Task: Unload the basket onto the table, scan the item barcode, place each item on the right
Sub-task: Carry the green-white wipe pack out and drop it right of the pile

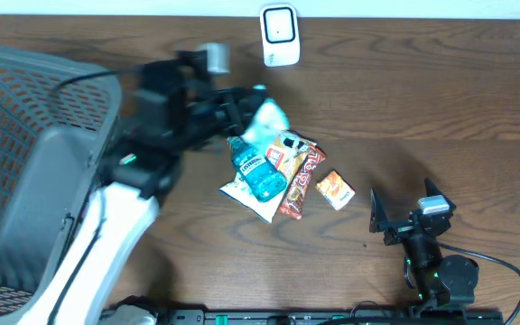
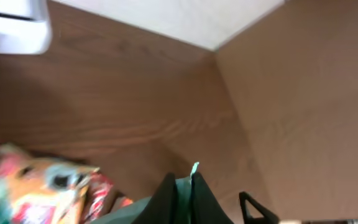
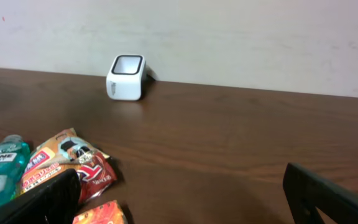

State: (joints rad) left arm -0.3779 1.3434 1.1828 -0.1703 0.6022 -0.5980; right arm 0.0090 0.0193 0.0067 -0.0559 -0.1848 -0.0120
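Overhead view of a dark wooden table (image 1: 459, 99). The left gripper (image 1: 247, 106), blurred along with its arm, is between a heap of groceries and a small white scanner (image 1: 279, 36) that stands at the far edge. Its jaws are closed and appear to pinch a pale packet (image 1: 269, 116) by one edge. In the left wrist view, only a thin greenish sliver of the packet shows between the shut fingers. The packet sits at the far side of the heap, near the scanner but not yet facing its window. It looks light, thin and floppy, so it would likely droop or slip. A hold on a sealed edge that leaves the barcode face bare seems best, though no barcode can be made out. The heap holds a blue mouthwash bottle (image 1: 258, 171) and snack wrappers (image 1: 298, 181). The right gripper (image 1: 395, 221) rests wide open and empty at the near right. A grey basket (image 1: 25, 99) sits at the left.
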